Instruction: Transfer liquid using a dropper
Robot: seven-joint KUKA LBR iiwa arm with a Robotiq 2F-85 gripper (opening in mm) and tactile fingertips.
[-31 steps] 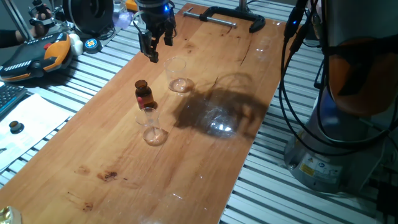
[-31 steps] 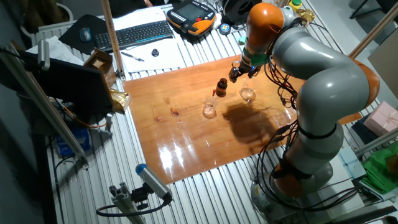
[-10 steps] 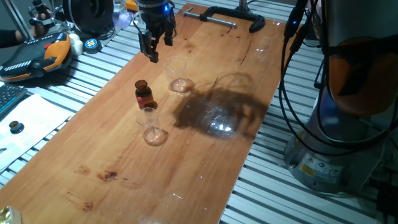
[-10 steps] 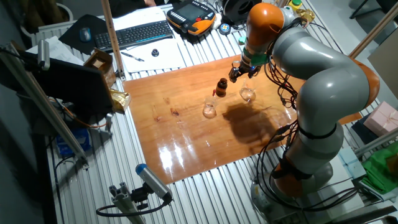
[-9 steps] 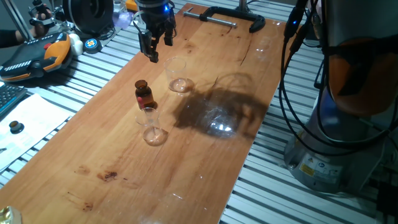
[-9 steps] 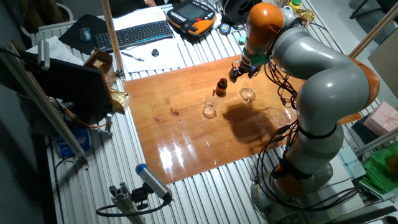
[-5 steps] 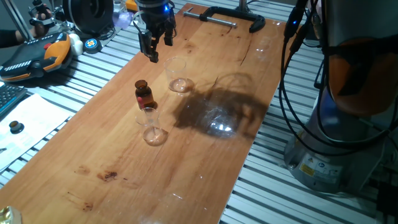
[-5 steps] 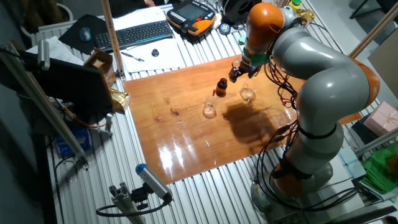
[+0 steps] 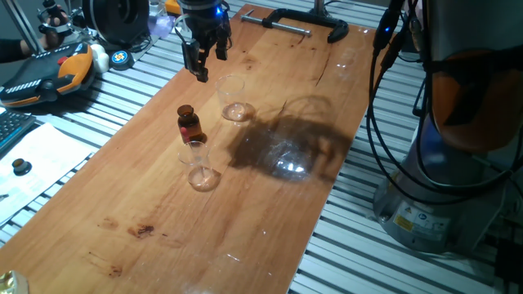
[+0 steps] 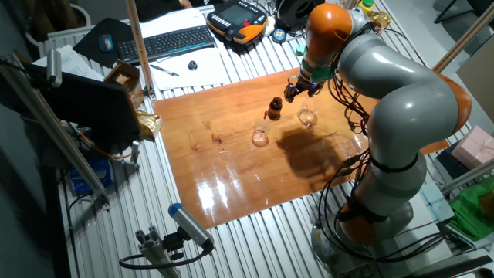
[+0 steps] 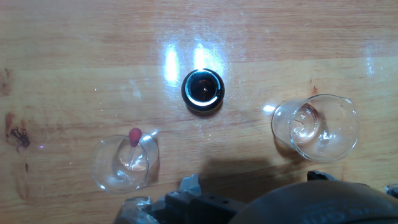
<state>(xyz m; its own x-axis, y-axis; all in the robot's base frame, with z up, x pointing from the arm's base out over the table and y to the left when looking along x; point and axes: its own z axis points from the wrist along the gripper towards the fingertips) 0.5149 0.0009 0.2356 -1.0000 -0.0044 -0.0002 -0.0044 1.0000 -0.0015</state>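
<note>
Nothing has moved since the earlier frames; arm and glassware stand as before. One wooden table [image 9: 270, 204] carries two clear beakers and one brown bottle [image 9: 189, 123]. One beaker [image 9: 234, 98] stands near the gripper [image 9: 203, 64], which hangs above the table's far end grasping nothing; its fingers are parted. One dropper [image 11: 133, 138] stands in the other beaker [image 11: 125, 163], well apart from the gripper.

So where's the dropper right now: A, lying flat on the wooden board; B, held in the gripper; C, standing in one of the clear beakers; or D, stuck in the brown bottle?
C: the hand view shows the dropper's reddish end poking up inside the beaker, apart from the brown bottle.
</note>
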